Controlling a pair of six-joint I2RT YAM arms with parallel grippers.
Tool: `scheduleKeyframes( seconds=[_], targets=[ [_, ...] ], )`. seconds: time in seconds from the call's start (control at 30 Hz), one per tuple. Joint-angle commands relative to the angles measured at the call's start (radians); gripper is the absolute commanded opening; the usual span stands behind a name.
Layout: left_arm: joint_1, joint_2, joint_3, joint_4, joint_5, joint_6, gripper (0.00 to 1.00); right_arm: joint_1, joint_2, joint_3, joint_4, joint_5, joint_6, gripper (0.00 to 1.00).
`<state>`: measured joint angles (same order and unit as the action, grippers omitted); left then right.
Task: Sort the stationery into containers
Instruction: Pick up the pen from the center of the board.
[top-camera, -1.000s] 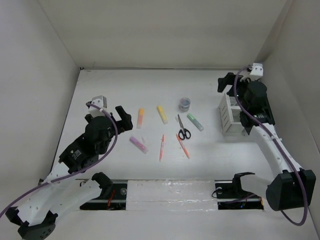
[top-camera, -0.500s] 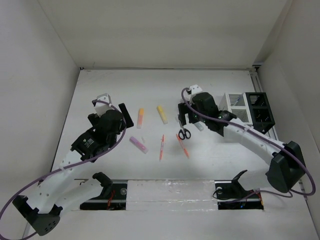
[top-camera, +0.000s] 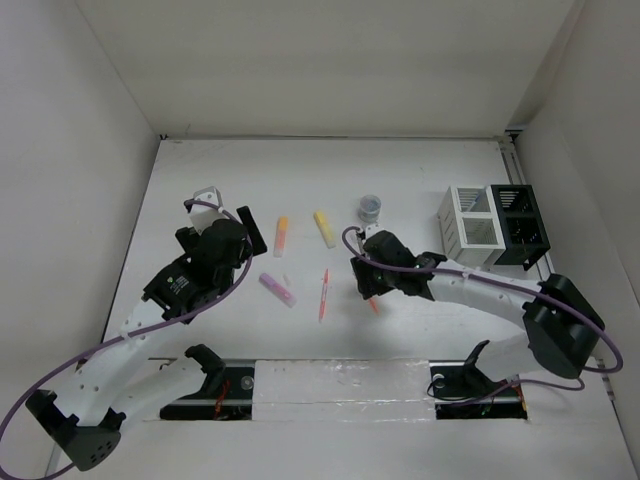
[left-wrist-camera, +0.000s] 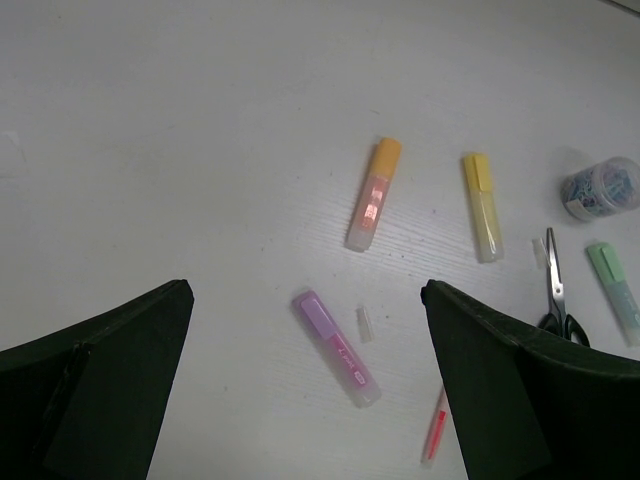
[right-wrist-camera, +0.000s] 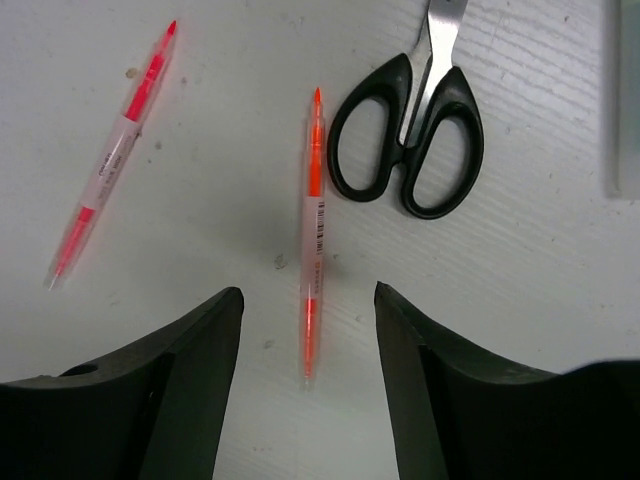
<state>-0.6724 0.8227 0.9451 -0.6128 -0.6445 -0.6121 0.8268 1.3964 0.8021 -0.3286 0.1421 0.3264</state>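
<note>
My right gripper (top-camera: 367, 290) (right-wrist-camera: 308, 292) is open, low over a thin orange-red pen (right-wrist-camera: 313, 235) that lies between its fingers on the table. Black-handled scissors (right-wrist-camera: 410, 140) lie just beyond, and a second orange-red pen (right-wrist-camera: 110, 160) (top-camera: 323, 294) lies to the left. My left gripper (top-camera: 245, 232) (left-wrist-camera: 305, 290) is open and empty above the purple highlighter (left-wrist-camera: 336, 346) (top-camera: 278, 290). Orange (top-camera: 281, 235) and yellow (top-camera: 325, 228) highlighters and the clear jar (top-camera: 370, 208) lie farther back. The green highlighter (left-wrist-camera: 618, 295) shows in the left wrist view. The white box (top-camera: 470, 225) and black box (top-camera: 518, 228) stand at the right.
A small clear cap (left-wrist-camera: 365, 323) lies beside the purple highlighter. White walls close in the table on the left, back and right. The right arm hides the scissors and green highlighter in the top view.
My right arm has swung from the boxes at the right to the middle and come down over the orange-red pen. The white box still stands upright beside the black one. My left gripper shifted slightly.
</note>
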Motion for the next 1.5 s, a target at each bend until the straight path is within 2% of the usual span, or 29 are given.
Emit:
scheduleKeyframes(
  seconds=[0.0,0.1,0.23,0.3,0.4,0.6,0.63,0.73,0.83,0.87,0.93,1.1,1.27,1.33,1.43,1.47],
  targets=[
    [0.002,0.0,0.043,-0.004,-0.014,-0.015,0.99,0.015,0.019,-0.003,0.065,0.013,0.043,0.61],
    [0.002,0.009,0.043,-0.004,-0.014,-0.015,0.99,0.015,0.059,-0.003,0.065,0.004,0.053,0.56],
    [0.002,0.0,0.043,-0.004,-0.014,-0.015,0.99,0.025,0.107,-0.003,0.065,0.004,0.072,0.54],
    [0.002,0.0,0.043,-0.004,-0.014,-0.015,0.99,0.035,0.122,-0.003,0.065,0.004,0.083,0.48],
    [0.002,0.0,0.043,-0.004,-0.014,-0.015,0.99,0.044,0.144,-0.003,0.065,0.013,0.094,0.46],
    [0.002,-0.01,0.043,-0.004,-0.014,-0.015,0.99,0.064,0.211,-0.012,0.033,0.025,0.123,0.35],
    [0.002,-0.01,0.043,-0.004,-0.014,-0.015,0.99,0.075,0.22,-0.012,0.042,0.025,0.123,0.29],
    [0.002,-0.01,0.043,-0.004,-0.014,-0.006,0.99,0.075,0.259,-0.012,0.042,0.025,0.132,0.22],
    [0.002,-0.01,0.043,-0.004,-0.014,-0.006,0.99,0.075,0.271,-0.023,0.042,0.025,0.141,0.08],
    [0.002,-0.01,0.043,-0.004,-0.014,-0.006,0.99,0.084,0.271,-0.023,0.042,0.025,0.142,0.0],
    [0.002,-0.01,0.043,-0.004,-0.014,-0.006,0.99,0.094,0.271,-0.023,0.042,0.016,0.142,0.0],
    [0.002,-0.01,0.066,-0.018,-0.014,-0.038,0.99,0.144,0.155,0.009,0.007,0.007,0.142,0.0],
    [0.002,0.032,0.086,0.088,0.164,-0.072,0.99,0.156,-0.093,0.065,-0.147,0.201,0.151,0.0],
    [0.002,0.076,0.096,0.123,0.242,-0.101,0.99,0.118,-0.157,0.082,-0.214,0.276,0.151,0.0],
    [0.002,0.25,0.153,0.182,0.316,-0.138,0.99,0.039,-0.285,0.106,-0.266,0.327,0.14,0.0],
    [0.002,0.251,0.153,0.182,0.333,-0.138,0.99,0.022,-0.286,0.115,-0.277,0.342,0.14,0.0]
  ],
)
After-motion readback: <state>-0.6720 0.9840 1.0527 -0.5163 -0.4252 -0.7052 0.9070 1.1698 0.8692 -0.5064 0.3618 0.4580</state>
